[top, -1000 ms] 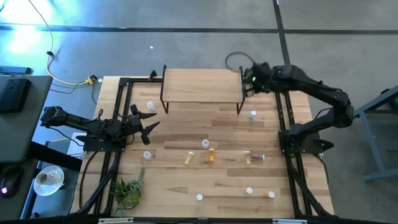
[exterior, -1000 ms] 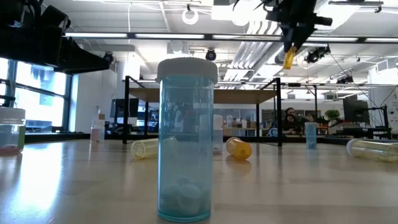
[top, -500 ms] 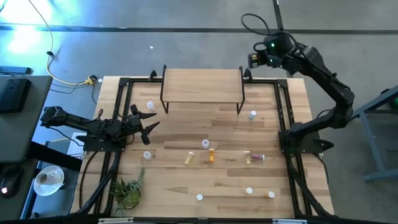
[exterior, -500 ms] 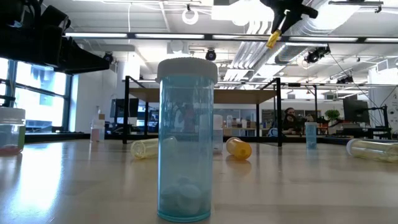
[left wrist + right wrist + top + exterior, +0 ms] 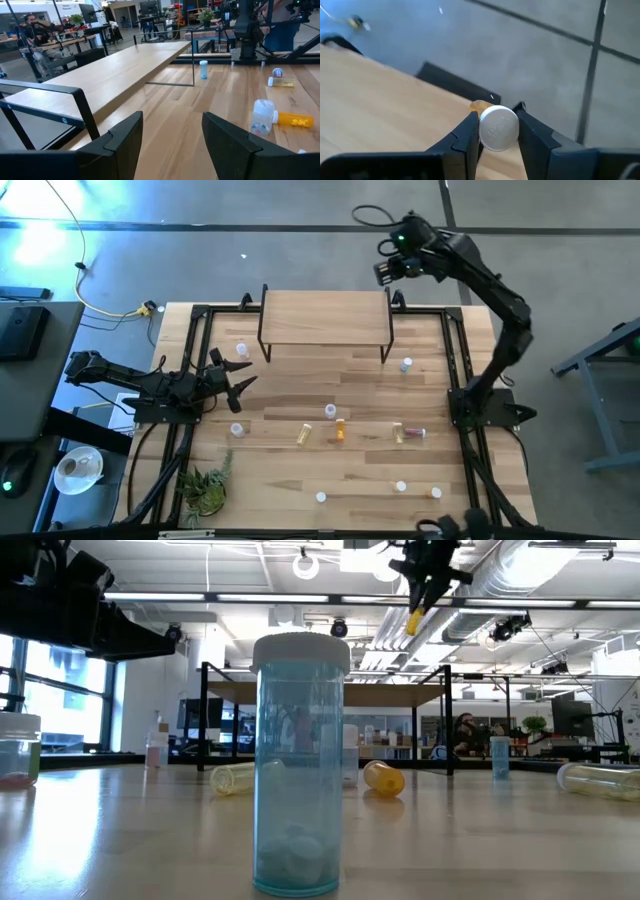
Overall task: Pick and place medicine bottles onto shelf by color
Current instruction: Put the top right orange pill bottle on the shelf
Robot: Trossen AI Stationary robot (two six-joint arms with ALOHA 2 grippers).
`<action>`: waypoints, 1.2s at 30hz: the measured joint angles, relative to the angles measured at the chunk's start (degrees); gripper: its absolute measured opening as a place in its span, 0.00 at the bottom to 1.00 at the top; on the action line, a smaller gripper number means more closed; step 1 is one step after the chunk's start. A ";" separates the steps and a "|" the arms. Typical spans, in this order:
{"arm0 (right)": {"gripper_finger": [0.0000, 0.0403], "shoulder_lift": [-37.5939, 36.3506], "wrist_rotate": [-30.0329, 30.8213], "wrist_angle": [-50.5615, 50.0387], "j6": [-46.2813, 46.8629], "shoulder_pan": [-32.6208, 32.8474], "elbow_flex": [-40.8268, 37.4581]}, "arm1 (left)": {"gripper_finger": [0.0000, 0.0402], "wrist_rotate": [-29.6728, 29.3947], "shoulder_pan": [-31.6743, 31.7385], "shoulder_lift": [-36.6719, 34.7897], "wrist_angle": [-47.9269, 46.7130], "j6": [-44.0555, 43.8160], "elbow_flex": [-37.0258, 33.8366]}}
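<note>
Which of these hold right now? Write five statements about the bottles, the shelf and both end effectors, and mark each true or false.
1. The right end effector is shut on an amber bottle with a white cap. True.
2. The shelf already carries several bottles. False: its top is bare in the high view.
3. The left end effector holds a blue bottle. False: it is open and empty, low at the table's left side.
4. An orange bottle lies on its side on the table. True.
5. The right end effector hangs over the potted plant. False: it is raised near the shelf's far right corner.
</note>
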 joint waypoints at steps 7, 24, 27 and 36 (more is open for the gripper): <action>0.25 6.51 -2.75 -2.34 -2.38 0.86 1.42 | 0.49 -0.01 0.00 -0.01 0.00 0.01 0.01; 0.25 15.34 -3.16 -2.98 -8.47 5.77 1.31 | 0.49 0.00 0.00 0.00 0.02 -0.02 0.01; 0.25 15.66 -3.36 -2.97 -9.02 5.66 1.31 | 0.49 0.00 0.00 0.00 0.02 -0.02 0.01; 0.25 16.16 -6.41 -3.08 -9.02 5.40 1.31 | 0.49 0.00 0.00 0.00 0.04 -0.02 0.01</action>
